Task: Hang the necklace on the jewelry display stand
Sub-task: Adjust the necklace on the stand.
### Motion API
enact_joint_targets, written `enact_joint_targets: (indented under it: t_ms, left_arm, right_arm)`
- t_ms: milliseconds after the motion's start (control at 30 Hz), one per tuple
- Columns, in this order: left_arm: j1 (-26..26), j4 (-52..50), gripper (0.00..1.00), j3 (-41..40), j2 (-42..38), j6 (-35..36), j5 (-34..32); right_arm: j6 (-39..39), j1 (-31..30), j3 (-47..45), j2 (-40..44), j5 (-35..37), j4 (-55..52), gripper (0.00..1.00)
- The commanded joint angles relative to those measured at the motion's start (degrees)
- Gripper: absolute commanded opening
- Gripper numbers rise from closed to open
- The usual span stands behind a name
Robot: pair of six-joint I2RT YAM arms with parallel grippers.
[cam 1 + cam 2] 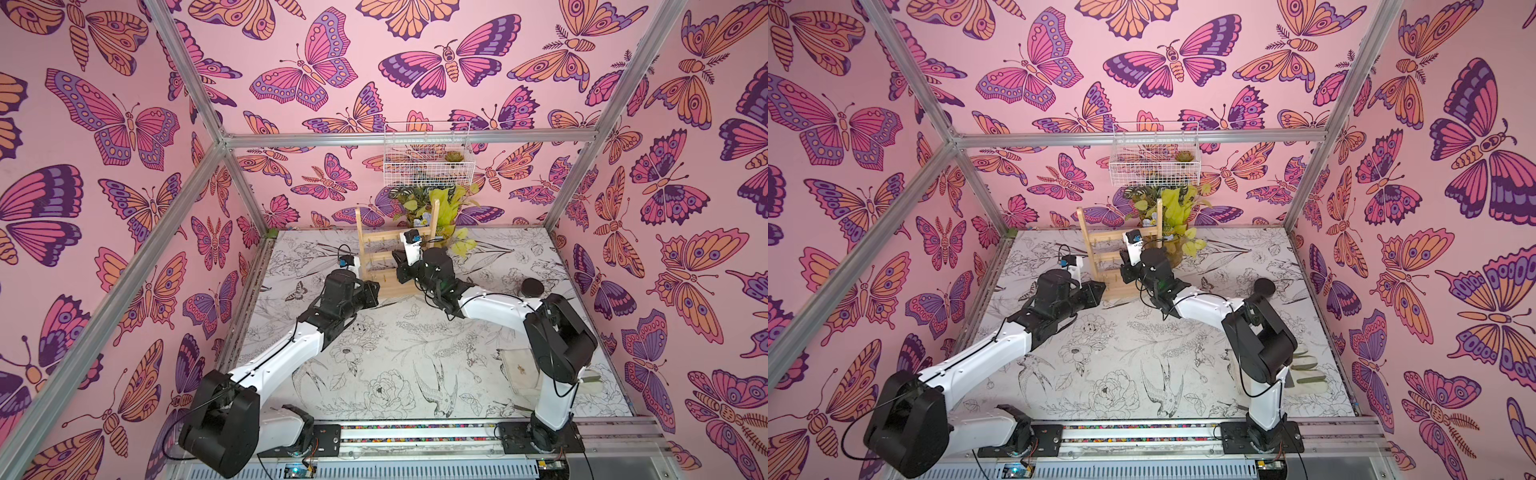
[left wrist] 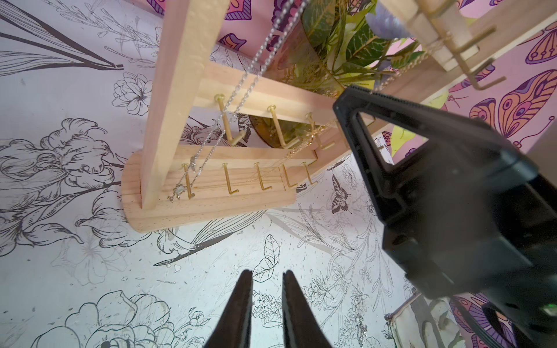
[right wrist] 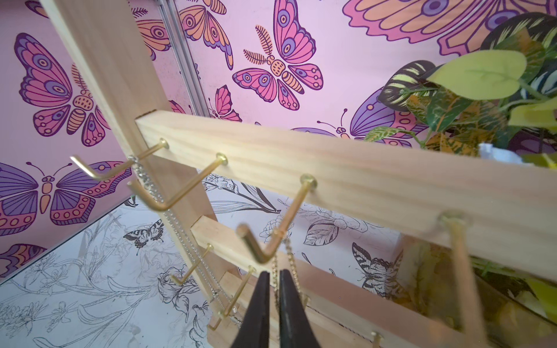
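The jewelry display stand [image 1: 360, 243] [image 1: 1086, 245], a light wooden rack, stands at the back of the table. My right gripper [image 3: 274, 272] is just under the third gold hook [image 3: 281, 238] of its top crossbar [image 3: 346, 174]. The necklace [image 3: 290, 251], a fine gold chain, hangs from that hook's bend. One strand runs down the narrow slit between the right fingers [image 3: 259, 298], and the other passes beside them. My left gripper [image 2: 267, 272] [image 1: 376, 291] hovers above the table in front of the stand's base [image 2: 211, 211], its jaws slightly apart and empty.
A silver chain [image 3: 144, 180] [image 2: 256, 75] hangs from the first top hook, down the left post. A potted plant [image 1: 442, 205] stands right behind the stand, under a white wire basket [image 1: 428, 160] on the wall. A dark round disc [image 1: 532, 287] lies to the right.
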State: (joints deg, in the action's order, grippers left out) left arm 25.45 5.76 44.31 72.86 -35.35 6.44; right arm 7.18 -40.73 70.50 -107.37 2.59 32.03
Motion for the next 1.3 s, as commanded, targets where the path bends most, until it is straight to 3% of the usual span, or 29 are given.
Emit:
enact_joint_targets:
  t_ms: [0, 100, 1267]
  left_arm:
    - [-0.4, 0.1, 0.21, -0.8, -1.0, 0.9, 0.2]
    - [-0.4, 0.4, 0.21, -1.0, -0.7, 0.7, 0.2]
    - [-0.6, 1.4, 0.21, -0.4, 2.1, 0.5, 1.3]
  right_arm:
    - [-0.9, 0.1, 1.8, -1.1, 0.6, -0.6, 0.05]
    - [-0.9, 0.0, 1.1, -0.5, -0.3, -0.5, 0.0]
    - [-2.3, -1.3, -4.7, 5.4, -3.5, -1.8, 0.0]
